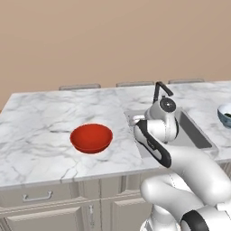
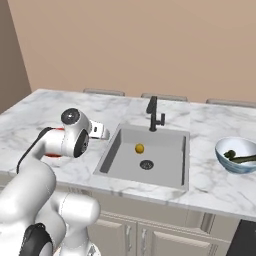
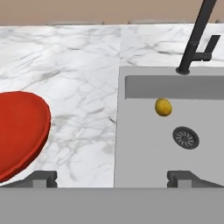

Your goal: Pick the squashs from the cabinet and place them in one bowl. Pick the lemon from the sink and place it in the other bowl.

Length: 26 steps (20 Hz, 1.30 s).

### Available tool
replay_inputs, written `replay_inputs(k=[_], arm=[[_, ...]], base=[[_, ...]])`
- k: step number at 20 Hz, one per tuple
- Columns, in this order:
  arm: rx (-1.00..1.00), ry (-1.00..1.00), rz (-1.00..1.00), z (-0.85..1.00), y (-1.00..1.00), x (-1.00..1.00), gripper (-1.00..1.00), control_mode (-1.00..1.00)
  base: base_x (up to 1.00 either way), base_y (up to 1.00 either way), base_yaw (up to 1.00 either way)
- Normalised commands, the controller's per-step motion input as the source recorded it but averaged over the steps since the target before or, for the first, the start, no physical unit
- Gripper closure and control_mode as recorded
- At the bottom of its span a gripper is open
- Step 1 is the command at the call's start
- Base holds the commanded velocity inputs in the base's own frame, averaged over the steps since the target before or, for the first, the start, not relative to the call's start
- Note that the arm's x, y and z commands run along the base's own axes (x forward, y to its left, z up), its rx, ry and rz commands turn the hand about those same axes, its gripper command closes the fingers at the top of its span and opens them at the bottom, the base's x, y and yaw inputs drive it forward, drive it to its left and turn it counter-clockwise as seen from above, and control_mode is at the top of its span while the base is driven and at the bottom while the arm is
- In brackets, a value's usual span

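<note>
Yellow lemon (image 3: 163, 107) sits on the sink (image 3: 144, 162) floor beside the drain (image 3: 185, 138), so we hover our gripper (image 3: 112, 178) over the near-left rim, fingers spread wide and empty, red bowl (image 3: 19, 133) waiting left.

White rounded arm (image 1: 189, 167) w/ dark joint bands, round grey-black end cap (glossy plastic look).
</note>
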Motion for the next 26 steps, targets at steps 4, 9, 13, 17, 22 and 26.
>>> replay_inputs(k=[4, 9, 13, 17, 22, 26], arm=[[0.0, 0.0, 0.0, 0.0, 0.0, 0.0, -1.0, 1.0], [0.0, 0.0, 0.0, 0.0, 0.0, 0.0, -1.0, 1.0], [0.0, 0.0, 0.0, 0.0, 0.0, 0.0, -1.0, 1.0], [0.0, 0.0, 0.0, 0.0, -0.01, 0.02, -1.0, -1.0], [0.0, 0.0, 0.0, 0.0, -0.22, 0.14, -1.0, -1.0], [0.0, 0.0, 0.0, 0.0, -0.35, 0.07, -1.0, -1.0]], base=[[0.19, 0.0, 0.0], [0.01, 0.0, 0.0], [0.0, 0.0, 0.0], [0.03, 0.0, 0.0], [0.0, 0.0, 0.0], [0.0, 0.0, 0.0]])
